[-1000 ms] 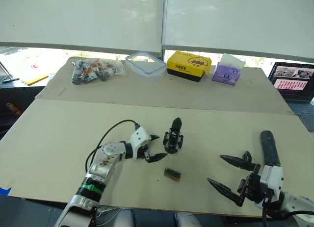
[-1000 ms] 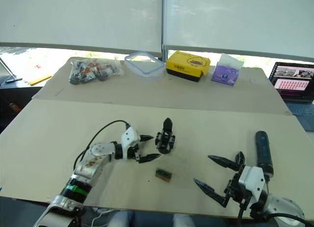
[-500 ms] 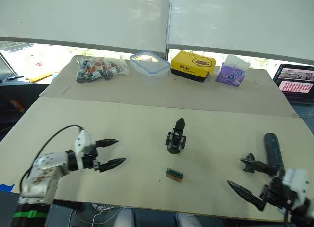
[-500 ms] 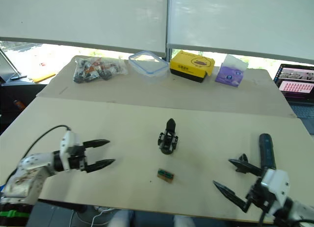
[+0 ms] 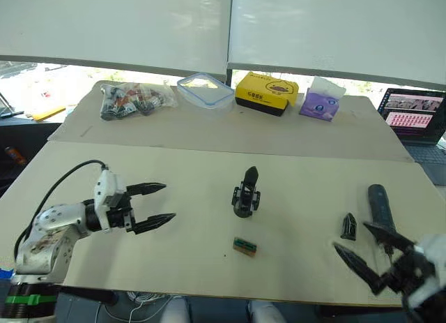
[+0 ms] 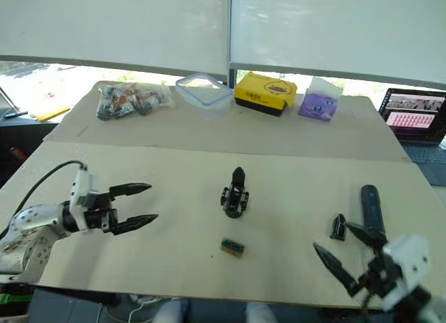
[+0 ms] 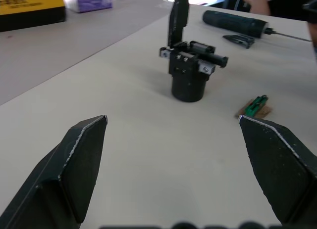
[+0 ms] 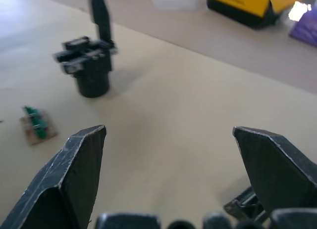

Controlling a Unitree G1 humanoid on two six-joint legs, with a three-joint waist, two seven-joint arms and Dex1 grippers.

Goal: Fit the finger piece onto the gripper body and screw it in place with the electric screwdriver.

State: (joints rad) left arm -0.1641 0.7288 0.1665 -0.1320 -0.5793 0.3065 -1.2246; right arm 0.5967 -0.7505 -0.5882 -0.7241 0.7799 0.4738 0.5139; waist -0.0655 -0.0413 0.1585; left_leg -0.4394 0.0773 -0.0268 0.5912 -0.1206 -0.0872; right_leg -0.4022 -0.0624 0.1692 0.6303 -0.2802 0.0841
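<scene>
The gripper body (image 5: 244,199) stands upright mid-table, with one black blade rising from its top. A loose finger piece (image 5: 348,227) lies flat on the table at the right, just left of the electric screwdriver (image 5: 379,205), which lies lengthwise near the right edge. My right gripper (image 5: 350,236) hovers open just in front of the finger piece and holds nothing. Far to the left of the body, my left gripper (image 5: 169,201) is open and empty, pointing toward it. The left wrist view shows the body (image 7: 188,73), the screwdriver (image 7: 233,23) and the finger piece (image 7: 238,38).
A small green-and-brown block (image 5: 244,245) lies in front of the body. On the far table stand a bag of parts (image 5: 132,100), a clear container (image 5: 205,91), a yellow box (image 5: 267,93) and a purple tissue pack (image 5: 321,102). A laptop (image 5: 412,116) sits at the right.
My left gripper has pulled away from the gripper body to the left. My right gripper has moved to the right, leaving the finger piece in the open beside the screwdriver.
</scene>
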